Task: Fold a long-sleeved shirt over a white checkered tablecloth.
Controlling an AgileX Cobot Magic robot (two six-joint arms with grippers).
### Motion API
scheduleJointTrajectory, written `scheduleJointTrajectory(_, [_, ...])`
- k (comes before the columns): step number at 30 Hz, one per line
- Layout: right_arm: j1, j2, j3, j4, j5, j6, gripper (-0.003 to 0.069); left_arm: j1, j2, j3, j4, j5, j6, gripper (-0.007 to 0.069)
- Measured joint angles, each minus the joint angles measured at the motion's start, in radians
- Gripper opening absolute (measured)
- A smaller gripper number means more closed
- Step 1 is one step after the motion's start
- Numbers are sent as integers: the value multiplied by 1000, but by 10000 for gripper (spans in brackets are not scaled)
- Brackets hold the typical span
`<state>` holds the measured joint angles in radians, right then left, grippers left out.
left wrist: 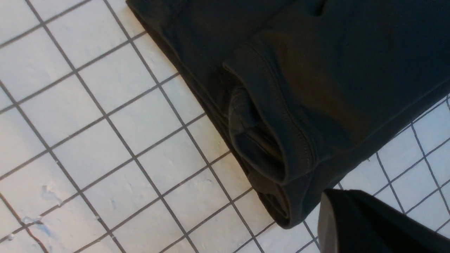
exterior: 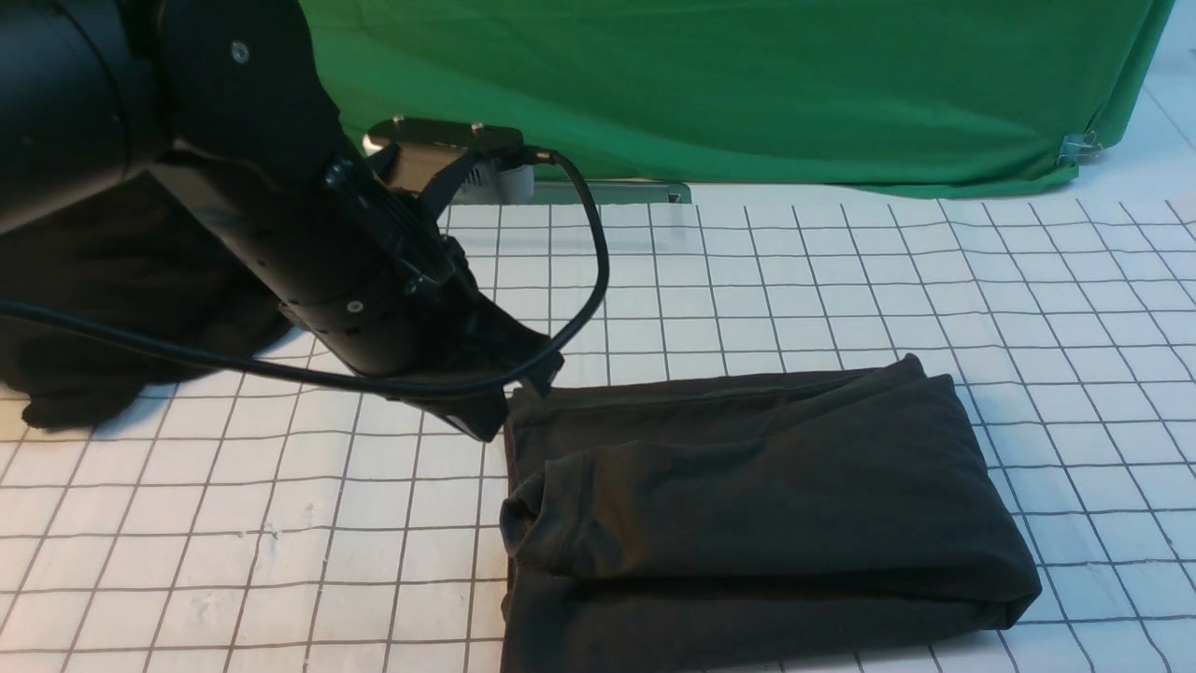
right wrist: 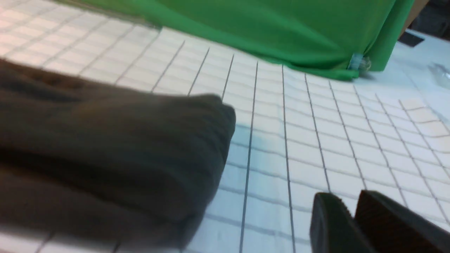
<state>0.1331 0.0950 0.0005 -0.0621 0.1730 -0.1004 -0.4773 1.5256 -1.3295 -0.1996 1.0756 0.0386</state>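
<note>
1. Front view: the long-sleeved shirt is seen folded into a compact rectangle, lying flat on the white checkered tablecloth right of centre.
2. The left end effector is positioned at the shirt's far left corner; it is fully closed, with no cloth seen gripped.
3. The right end effector is shown beside the shirt, its fingers narrowly parted, holding nothing.
4. A green cloth is hung behind.

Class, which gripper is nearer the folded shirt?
Left. The left gripper sits at the shirt's far left corner; the right gripper is off its right end, apart.
</note>
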Motion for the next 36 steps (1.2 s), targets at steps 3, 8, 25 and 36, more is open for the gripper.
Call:
scheduleJointTrajectory(3, [-2,-30,7,-6,36,0,116,0,-27,0,12,3,-6,1])
scheduleJointTrajectory(8, [-2,-90,7,-8,51,0,125,0,-134,0,89,5,-39,3])
scheduleJointTrajectory(25, [-2,-93,7,-5,53,0,159,0,-794,188,-12,-94,-128,3])
scheduleJointTrajectory(36, [-89,-93,7,-4,54,0,185,0,-1198,708,-102,-665,-29,3])
